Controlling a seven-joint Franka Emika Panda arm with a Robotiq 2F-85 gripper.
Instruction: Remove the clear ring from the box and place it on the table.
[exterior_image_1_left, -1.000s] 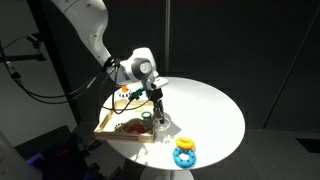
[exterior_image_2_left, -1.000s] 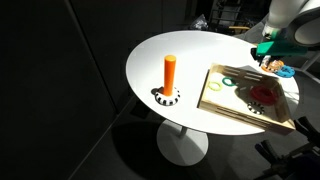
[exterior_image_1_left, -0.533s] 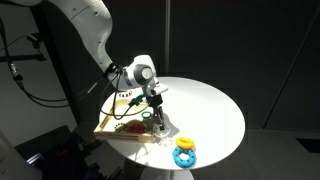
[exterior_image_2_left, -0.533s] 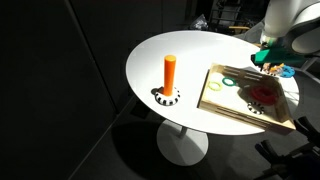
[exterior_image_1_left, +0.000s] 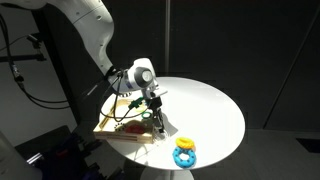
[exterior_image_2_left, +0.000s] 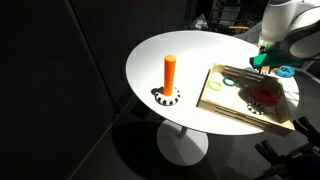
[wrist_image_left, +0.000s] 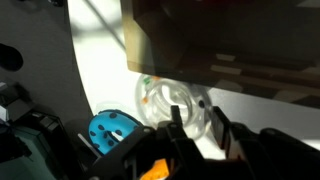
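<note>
The clear ring (wrist_image_left: 160, 100) shows in the wrist view, low over the white table (wrist_image_left: 100, 60) just outside the tan box's (wrist_image_left: 140, 50) edge. My gripper (wrist_image_left: 195, 118) is partly open at the ring's near rim, one finger inside it and one outside. In both exterior views the gripper (exterior_image_1_left: 158, 122) (exterior_image_2_left: 262, 62) hangs low at the box's (exterior_image_1_left: 112, 125) (exterior_image_2_left: 232, 105) table-side edge. The ring itself is too faint to make out there.
A blue ring and a yellow ring (exterior_image_1_left: 185, 152) (wrist_image_left: 110, 130) lie on the table (exterior_image_1_left: 205, 105) close to the gripper. An orange cylinder (exterior_image_2_left: 170, 72) stands on a checkered base. A green ring (exterior_image_2_left: 228, 82) and a red piece (exterior_image_2_left: 262, 95) lie in the box.
The gripper has come down and slightly toward the box's table-side edge over the last second. The clear ring has come down with it; nothing else has moved.
</note>
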